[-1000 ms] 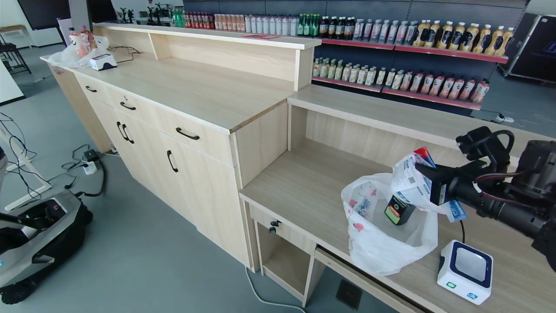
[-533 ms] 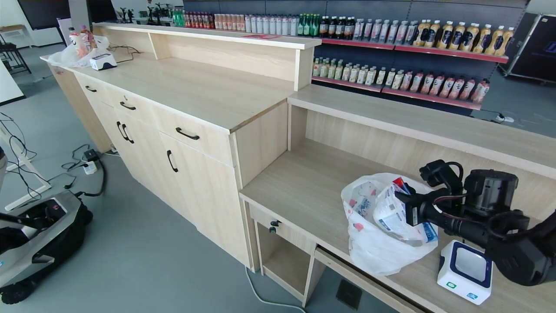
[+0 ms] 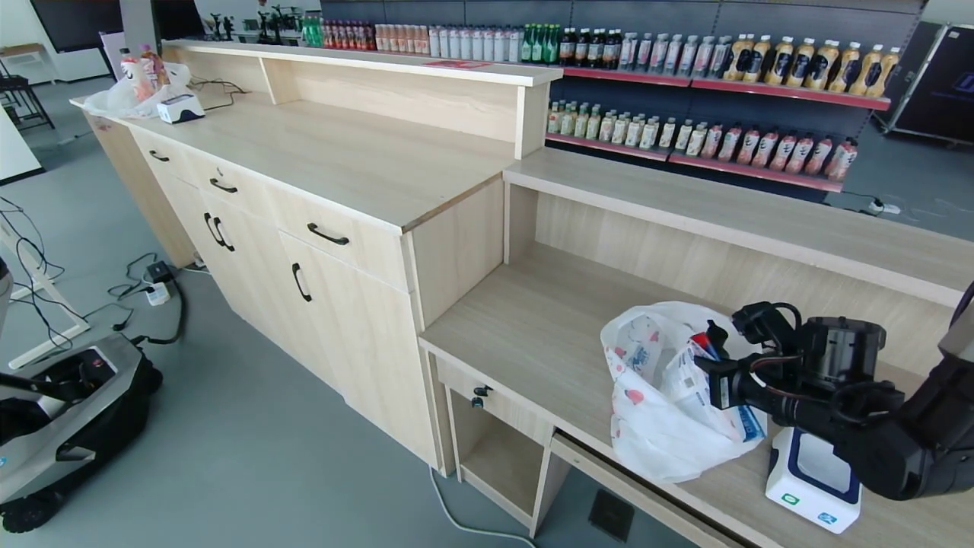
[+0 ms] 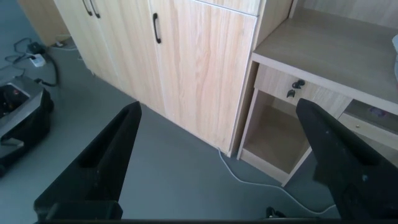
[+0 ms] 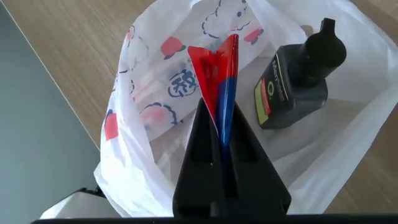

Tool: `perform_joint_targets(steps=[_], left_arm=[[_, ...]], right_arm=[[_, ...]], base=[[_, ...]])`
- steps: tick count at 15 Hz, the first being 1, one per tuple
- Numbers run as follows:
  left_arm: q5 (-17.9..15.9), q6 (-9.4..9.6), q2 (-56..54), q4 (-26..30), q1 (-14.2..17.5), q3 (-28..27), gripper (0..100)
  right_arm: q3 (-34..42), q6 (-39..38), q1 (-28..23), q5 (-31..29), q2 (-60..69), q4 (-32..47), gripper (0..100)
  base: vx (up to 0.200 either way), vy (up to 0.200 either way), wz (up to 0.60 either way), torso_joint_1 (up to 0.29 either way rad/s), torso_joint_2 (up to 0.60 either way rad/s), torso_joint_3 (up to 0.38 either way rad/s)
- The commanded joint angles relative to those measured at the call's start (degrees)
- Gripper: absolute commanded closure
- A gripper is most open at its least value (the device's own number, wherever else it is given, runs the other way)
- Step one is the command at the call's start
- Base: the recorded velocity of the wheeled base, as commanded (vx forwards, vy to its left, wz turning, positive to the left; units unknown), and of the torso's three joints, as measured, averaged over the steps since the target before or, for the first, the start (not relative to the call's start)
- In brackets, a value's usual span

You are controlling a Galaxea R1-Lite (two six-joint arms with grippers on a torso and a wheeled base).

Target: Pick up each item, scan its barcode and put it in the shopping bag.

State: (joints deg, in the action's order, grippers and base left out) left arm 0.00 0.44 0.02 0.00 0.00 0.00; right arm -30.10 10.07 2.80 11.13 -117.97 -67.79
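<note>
Right wrist view, packet (image 5: pixel 217 68) between jaws

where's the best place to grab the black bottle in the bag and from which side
Across the squarish body of the black bottle, below its narrow neck, coming down from above through the open mouth of the shopping bag. It seems to lie tilted, label up, and the bag's walls block sideways approaches.

The setting was a retail shop with a checkout area. Wall shelves (image 3: pixel 761 85) with red edging carried rows of bottled drinks (image 3: pixel 768 61). A long wooden bench (image 3: pixel 365 160) with drawers and cupboard doors ran in front. A barcode scanner (image 3: pixel 799 498) and a plastic shopping bag (image 3: pixel 647 434) sat on its lower section, and a second scanner (image 3: pixel 180 108) stood at its far end.
</note>
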Motion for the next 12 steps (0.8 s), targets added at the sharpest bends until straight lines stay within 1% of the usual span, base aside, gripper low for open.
perform_joint_targets(steps=[1,12], left_arm=[[0.0,0.00,0.0,0.0,0.0,0.0,0],[0.0,0.00,0.0,0.0,0.0,0.0,0]], right_arm=[[0.0,0.0,-0.8,0.0,-1.6,-0.2,100],[-0.1,-2.0,-1.6,0.0,-4.3,-2.8,100]], base=[[0.000,0.000,0.00,0.000,0.00,0.000],[0.000,0.000,0.00,0.000,0.00,0.000]])
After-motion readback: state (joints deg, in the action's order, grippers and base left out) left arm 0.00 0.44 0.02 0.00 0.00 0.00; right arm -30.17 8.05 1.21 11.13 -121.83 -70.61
